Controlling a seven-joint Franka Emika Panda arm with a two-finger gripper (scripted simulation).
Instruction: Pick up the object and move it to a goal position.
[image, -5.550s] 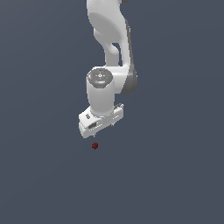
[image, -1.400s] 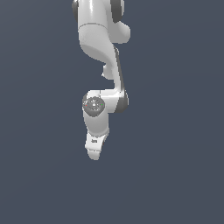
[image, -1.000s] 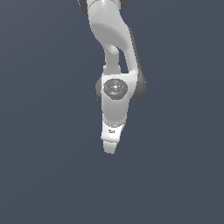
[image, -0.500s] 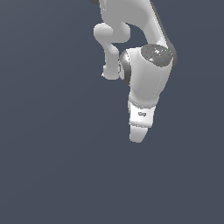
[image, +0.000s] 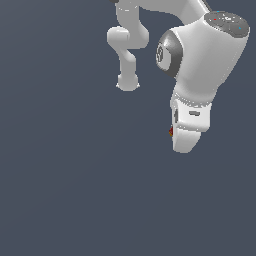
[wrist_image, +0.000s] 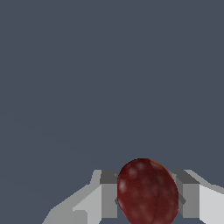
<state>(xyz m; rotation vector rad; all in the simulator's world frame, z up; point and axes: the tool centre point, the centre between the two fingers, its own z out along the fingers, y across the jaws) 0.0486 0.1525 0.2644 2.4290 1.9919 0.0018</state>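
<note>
The object (wrist_image: 147, 192) is a dark red, roughly round lump, held between the two grey-padded fingers (wrist_image: 108, 194) of my gripper (wrist_image: 146, 199), which is shut on it. In the exterior view only a small red sliver of the object (image: 171, 131) peeks out at the edge of the white gripper (image: 185, 142), which hangs from the arm in the upper part of the exterior view's right. The fingertips themselves are hidden behind the hand's body there.
The white arm's links (image: 127, 50) curve across the upper middle of the exterior view. A plain dark grey-blue ground (image: 75, 175) fills everything else in both views.
The arm has swung up and toward the exterior view's right, carrying the object with it. The hand now looms larger than in the earlier frames.
</note>
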